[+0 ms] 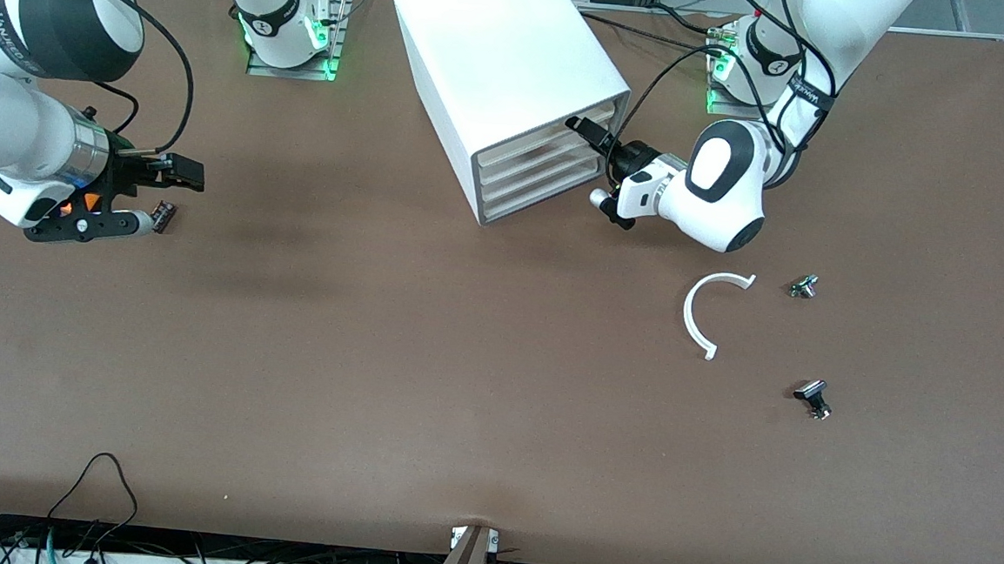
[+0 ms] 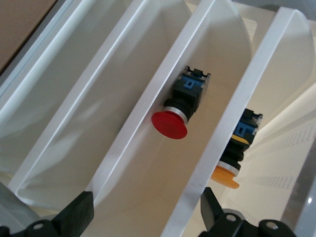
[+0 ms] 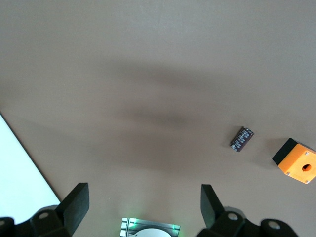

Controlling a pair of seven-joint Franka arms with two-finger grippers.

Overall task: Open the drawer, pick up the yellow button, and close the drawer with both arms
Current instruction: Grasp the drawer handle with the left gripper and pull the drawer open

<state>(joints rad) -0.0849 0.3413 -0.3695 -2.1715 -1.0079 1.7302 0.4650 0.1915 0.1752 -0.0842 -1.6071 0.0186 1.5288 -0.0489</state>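
My left gripper [image 1: 588, 130] stands at the cabinet's [image 1: 498, 64] open front, jaws spread and holding nothing, level with the upper drawers. Through the left wrist view the fingers [image 2: 79, 215] straddle one drawer lip, the topmost drawer's [image 2: 256, 113]. The orange-capped button [image 2: 232, 163] lies inside it, cap toward the gripper, body pointing inward. A red-capped button [image 2: 175, 116] occupies the tier below. I judge the left arm is the nearer and can close and pull without shifting. My right gripper [image 1: 163, 191] waits, jaws released and empty, over bare table beside a small dark cylinder [image 3: 242, 138] and an orange box [image 3: 296, 161].
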